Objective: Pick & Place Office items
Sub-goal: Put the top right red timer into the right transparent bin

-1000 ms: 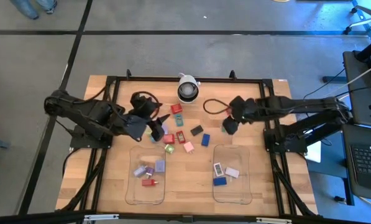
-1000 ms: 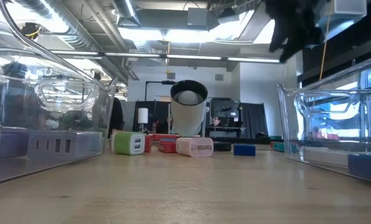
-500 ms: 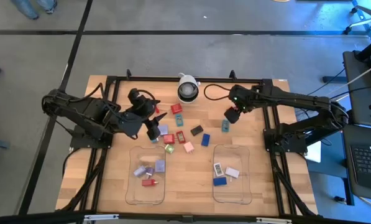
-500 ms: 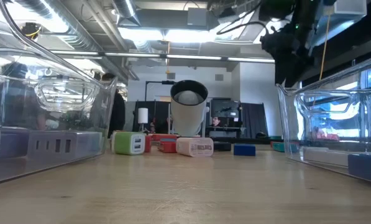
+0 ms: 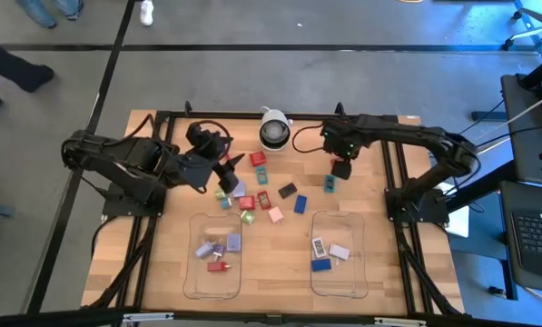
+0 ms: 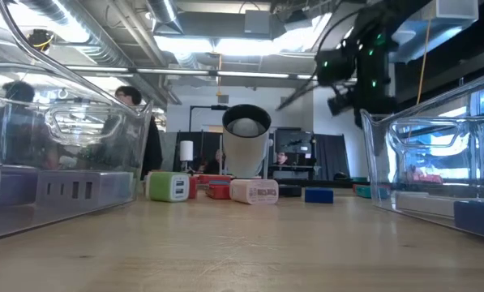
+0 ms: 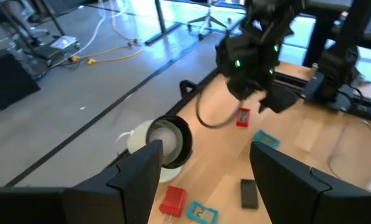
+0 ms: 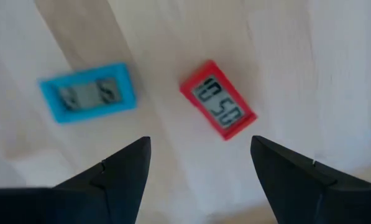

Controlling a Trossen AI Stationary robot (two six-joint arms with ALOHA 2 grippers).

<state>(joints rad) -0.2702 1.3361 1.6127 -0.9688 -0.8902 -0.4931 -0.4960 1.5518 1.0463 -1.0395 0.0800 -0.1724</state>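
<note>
Office items lie scattered mid-table: red (image 5: 258, 158), teal (image 5: 329, 183), black (image 5: 289, 191), blue (image 5: 300, 204), pink (image 5: 275, 214), green (image 5: 248, 216) and lilac (image 5: 239, 189) blocks. My right gripper (image 5: 341, 165) hovers open, pointing down over a red block with digits (image 8: 217, 107) and next to a teal one (image 8: 87, 92). It touches neither of them. My left gripper (image 5: 225, 173) is open above the table, left of the scattered items. It faces the camera dome (image 7: 163, 146) and the right arm (image 7: 260, 62). A red block (image 7: 173, 200) and a teal block (image 7: 202, 213) lie just ahead of its fingers.
The white-and-black camera dome (image 5: 273, 132) stands at the far middle, with a black cable loop (image 5: 305, 138) beside it. Two clear trays sit near the front edge. The left tray (image 5: 194, 277) holds lilac and red items, and the right tray (image 5: 354, 272) holds white and blue ones. A black frame rings the table.
My right arm has swung toward the far edge, and its gripper has turned to point down over the red block, a little farther from the trays. My left gripper has drawn back from the scattered items toward the far edge.
</note>
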